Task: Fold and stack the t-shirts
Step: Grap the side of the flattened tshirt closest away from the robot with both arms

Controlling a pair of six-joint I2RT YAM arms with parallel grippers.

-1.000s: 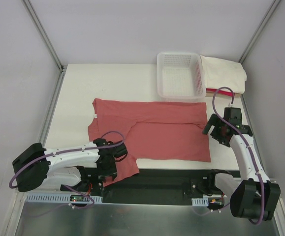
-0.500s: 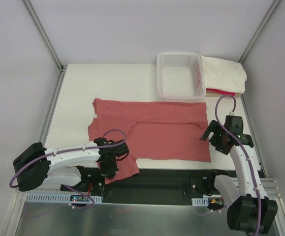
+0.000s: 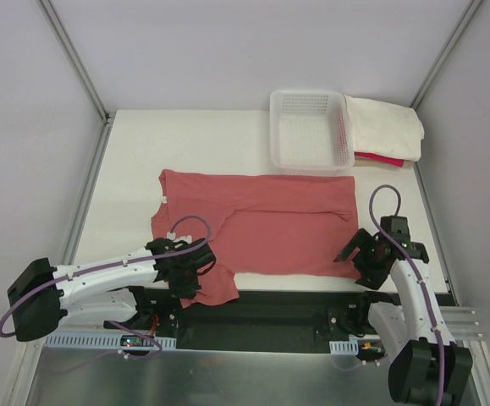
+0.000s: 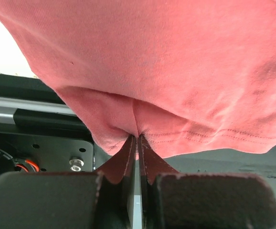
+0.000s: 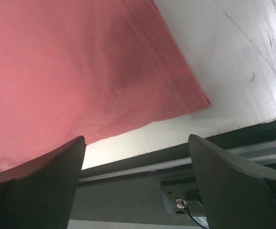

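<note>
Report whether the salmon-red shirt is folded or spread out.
Partly folded: the salmon-red t-shirt lies across the table, its far side folded in; only its near sleeve hangs over the edge, pinched in the shut left gripper.

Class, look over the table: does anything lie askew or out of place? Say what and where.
The salmon-red t-shirt lies mostly flat, but its near-left sleeve droops over the near edge of the table, bunched where the shut left end effector pinches it. Nothing else stands out.

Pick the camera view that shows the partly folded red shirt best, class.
The top view: nearly the whole red shirt is visible, partly folded. The left wrist view shows only its hem pinched in the left end effector; the right wrist view shows only one corner.
</note>
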